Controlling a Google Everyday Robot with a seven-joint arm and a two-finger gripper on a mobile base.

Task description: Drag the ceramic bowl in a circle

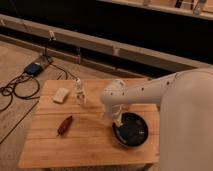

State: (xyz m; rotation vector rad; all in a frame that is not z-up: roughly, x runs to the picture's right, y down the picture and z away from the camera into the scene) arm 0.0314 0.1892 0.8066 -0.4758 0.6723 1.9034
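The ceramic bowl (131,131) is a wide, glossy black dish on the right part of the wooden table (85,137). My white arm reaches in from the right and bends down over it. The gripper (119,121) sits at the bowl's left rim, at or just inside the edge. The arm's wrist hides the gripper's upper part.
A small clear bottle (80,93) stands at the table's back middle. A pale sponge-like block (61,95) lies at the back left. A dark red elongated object (65,125) lies left of centre. Cables and a blue device (34,68) lie on the floor to the left.
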